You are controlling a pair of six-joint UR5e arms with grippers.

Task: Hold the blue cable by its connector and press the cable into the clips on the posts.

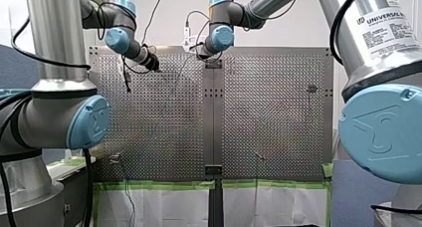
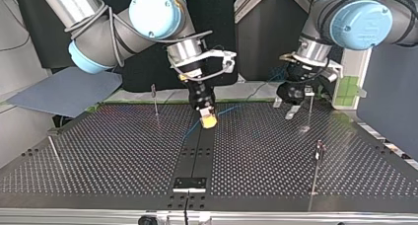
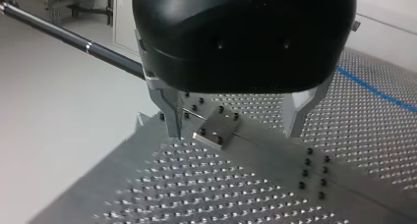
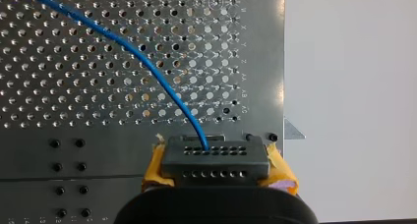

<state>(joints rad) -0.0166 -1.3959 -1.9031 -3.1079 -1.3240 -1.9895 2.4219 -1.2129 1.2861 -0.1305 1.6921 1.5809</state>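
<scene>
The blue cable (image 4: 147, 67) curves away over the perforated table (image 2: 123, 156) from a dark grey, many-holed connector (image 4: 215, 160). The connector is clamped in my right gripper (image 2: 209, 120) near one table edge, at the middle seam. Thin upright posts (image 2: 314, 175) topped by small clips (image 2: 320, 146) stand well apart toward the table's edges.

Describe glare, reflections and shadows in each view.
Front view: the table shines unevenly, darker toward its middle. Top view: dim reflections under my right gripper. Left wrist view: the table glares pale ahead of my left gripper. Right wrist view: the connector and blue cable are evenly lit.
</scene>
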